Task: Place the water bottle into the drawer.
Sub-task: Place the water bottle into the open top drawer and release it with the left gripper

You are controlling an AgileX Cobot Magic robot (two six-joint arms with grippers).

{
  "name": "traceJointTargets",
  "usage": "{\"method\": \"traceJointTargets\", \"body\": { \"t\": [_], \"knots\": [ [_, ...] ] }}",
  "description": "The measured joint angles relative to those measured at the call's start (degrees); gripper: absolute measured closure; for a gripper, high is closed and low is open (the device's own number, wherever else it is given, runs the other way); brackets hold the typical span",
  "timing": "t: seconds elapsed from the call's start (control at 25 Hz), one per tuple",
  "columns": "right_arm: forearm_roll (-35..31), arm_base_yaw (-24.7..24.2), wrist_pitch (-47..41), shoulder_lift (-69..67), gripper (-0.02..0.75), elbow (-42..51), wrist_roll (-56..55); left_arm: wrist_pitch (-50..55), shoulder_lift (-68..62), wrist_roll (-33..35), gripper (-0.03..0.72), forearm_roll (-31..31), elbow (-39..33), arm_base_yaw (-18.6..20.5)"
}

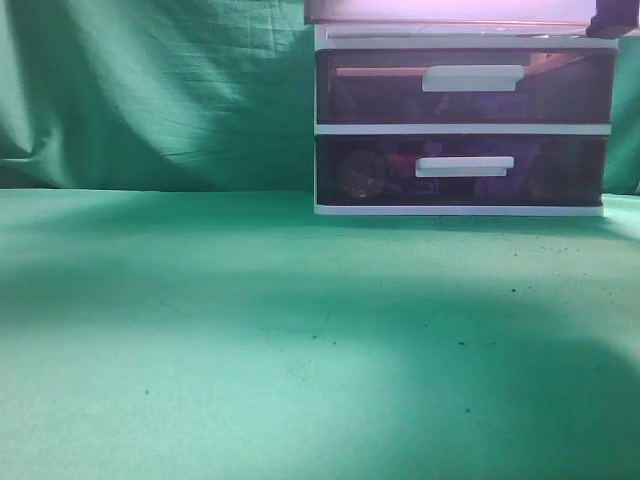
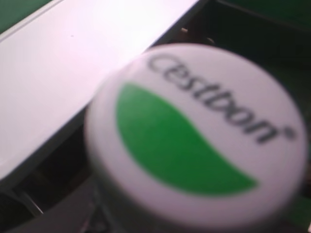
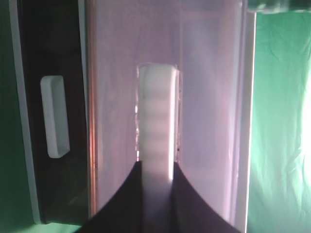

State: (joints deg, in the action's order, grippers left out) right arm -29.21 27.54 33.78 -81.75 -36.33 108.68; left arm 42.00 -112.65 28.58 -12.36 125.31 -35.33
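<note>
The right gripper (image 3: 156,170) pinched the white handle (image 3: 155,121) of the drawer (image 3: 209,97), one dark finger (image 3: 121,204) on each side of the bar's near end. The bar ran straight ahead from the fingertips across the pale purple drawer front. Left of the gripper in the wrist view lay a darker drawer (image 3: 53,111) with its own white handle (image 3: 54,116), and to the right was green cloth (image 3: 282,121).

From the exterior view, only the lower edge of the top drawer (image 1: 450,12) showed at the frame's upper margin, jutting forward past the white unit (image 1: 460,129). A dark bit of the right gripper (image 1: 612,22) sat at its right end. Two darker drawers (image 1: 560,90) sat shut beneath it, above the green table (image 1: 250,330).

The bottle (image 2: 194,136) filled the left wrist view, its white cap with a green shape and the word "cestbon" close under the camera and blurred. The left gripper's fingers were hidden by the cap, so whether they were spread or pressed on the bottle could not be told. Up and left of the cap was a white flat surface (image 2: 73,63), with a dark space between the two.
</note>
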Motion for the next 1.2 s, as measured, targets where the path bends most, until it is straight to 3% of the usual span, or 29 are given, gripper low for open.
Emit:
{"method": "traceJointTargets", "body": {
  "t": [0.36,0.44,0.52,0.6,0.88,1.2],
  "knots": [
    [0.0,0.0,-0.6,0.0,0.659,0.0,-0.1,0.3,-5.9,0.7,0.391,6.6,0.0,-1.3],
    [-0.2,0.0,-0.6,0.0,0.659,0.1,-0.1,0.0,-6.3,0.8,0.295,6.6,0.3,-1.7],
    [-0.3,0.0,-0.9,0.0,0.659,0.1,-0.3,-1.1,-6.8,0.8,0.134,6.4,0.4,-1.8],
    [-0.3,0.0,-1.3,0.0,0.659,0.1,-0.8,-3.0,-7.7,0.8,0.048,5.7,0.5,-2.3],
    [-1.0,0.0,-1.8,0.0,0.659,0.1,-1.6,-14.9,-8.9,2.1,0.048,-3.7,0.5,-4.6],
    [-1.7,0.0,-2.1,0.1,0.659,0.2,-1.7,-17.0,-8.4,5.3,0.048,-5.3,0.5,-5.5]
  ]
}}
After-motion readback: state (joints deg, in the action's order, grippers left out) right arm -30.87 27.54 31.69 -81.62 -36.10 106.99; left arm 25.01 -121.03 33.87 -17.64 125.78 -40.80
